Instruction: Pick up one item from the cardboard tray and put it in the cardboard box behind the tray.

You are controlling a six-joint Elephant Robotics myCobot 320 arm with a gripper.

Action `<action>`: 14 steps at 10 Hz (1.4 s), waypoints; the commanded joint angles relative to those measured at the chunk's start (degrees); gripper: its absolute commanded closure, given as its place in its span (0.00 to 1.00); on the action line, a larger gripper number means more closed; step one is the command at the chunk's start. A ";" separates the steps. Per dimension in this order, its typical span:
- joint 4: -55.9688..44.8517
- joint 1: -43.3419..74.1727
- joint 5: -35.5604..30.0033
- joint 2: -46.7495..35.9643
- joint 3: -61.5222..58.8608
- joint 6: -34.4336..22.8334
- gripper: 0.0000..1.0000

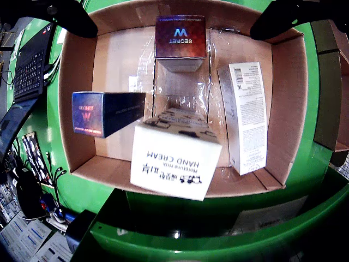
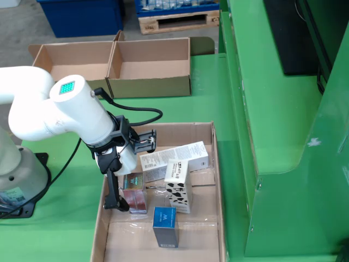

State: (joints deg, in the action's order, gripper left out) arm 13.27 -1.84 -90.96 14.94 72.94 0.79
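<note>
The cardboard tray [image 2: 212, 164] holds several boxes: a long white box [image 2: 174, 155], a cow-patterned hand cream box [image 2: 178, 185], a red "W Secret" box [image 2: 134, 192] and a blue "W" box [image 2: 164, 226]. My gripper [image 2: 131, 174] is open and empty over the red box, at the tray's left side. In the wrist view the dark fingers [image 1: 71, 16] stand wide apart on either side of the red box [image 1: 180, 38]. Below it are the blue box [image 1: 106, 112], the hand cream box [image 1: 174, 155] and the white box [image 1: 245, 114]. The empty cardboard box [image 2: 150, 82] stands behind the tray.
A second empty cardboard box [image 2: 73, 63] adjoins the first on its left. A tall green structure [image 2: 272, 109] runs along the tray's right side. The arm's base [image 2: 16, 174] sits at the left. A laptop [image 1: 30, 60] lies in front of the tray [image 1: 76, 82]. Clear plastic film [image 1: 180, 93] lines the tray floor.
</note>
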 commanded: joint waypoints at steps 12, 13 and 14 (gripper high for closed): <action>11.86 0.03 0.33 -1.84 10.81 0.63 0.00; 12.09 0.06 0.37 -1.11 10.53 0.53 0.00; 12.09 0.06 0.37 -1.11 10.53 0.53 0.00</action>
State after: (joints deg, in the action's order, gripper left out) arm 24.52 -1.75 -90.79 14.50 84.90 1.23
